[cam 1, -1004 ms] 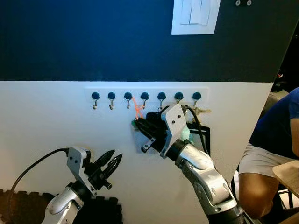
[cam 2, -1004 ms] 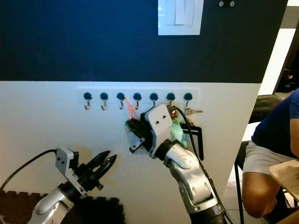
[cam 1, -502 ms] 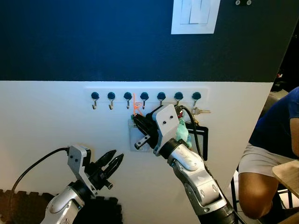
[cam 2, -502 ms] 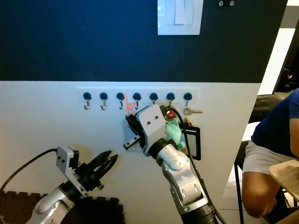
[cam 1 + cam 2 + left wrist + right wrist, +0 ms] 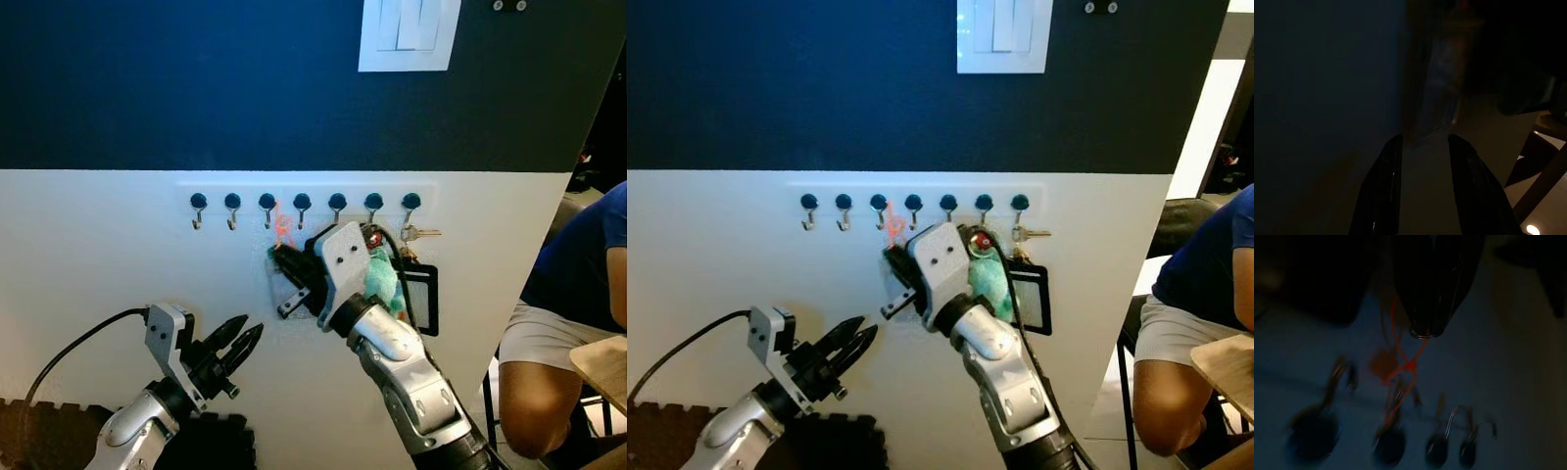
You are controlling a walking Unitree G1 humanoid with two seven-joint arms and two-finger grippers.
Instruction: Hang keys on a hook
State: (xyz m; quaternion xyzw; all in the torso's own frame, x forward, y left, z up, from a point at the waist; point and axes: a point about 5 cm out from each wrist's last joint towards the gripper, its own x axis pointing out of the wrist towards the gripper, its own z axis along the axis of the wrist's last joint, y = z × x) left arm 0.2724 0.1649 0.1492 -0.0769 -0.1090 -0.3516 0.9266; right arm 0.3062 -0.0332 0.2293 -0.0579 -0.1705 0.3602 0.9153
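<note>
A row of small hooks with blue knobs (image 5: 266,205) runs along a white rail on the wall. My right gripper (image 5: 279,257) is raised just under the rail, shut on a thin orange key loop (image 5: 283,227). The loop stands up between the third and fourth hooks from the left; whether it catches a hook I cannot tell. In the right wrist view the orange loop (image 5: 1400,363) lies just past the closed fingertips (image 5: 1422,328), above blurred hooks. My left gripper (image 5: 241,345) is held low to the left, open and holding nothing, its fingers (image 5: 1387,181) apart.
A green plush charm (image 5: 382,277), a black card holder (image 5: 423,299) and metal keys (image 5: 423,233) hang from the right-hand hooks, behind my right wrist. A white light switch (image 5: 407,34) sits above. A seated person (image 5: 573,313) is at the right. A dark foam mat (image 5: 39,431) lies low left.
My right gripper has moved left and slightly up along the rail, carrying the orange loop from under the fourth hook towards the third. The left gripper has barely moved.
</note>
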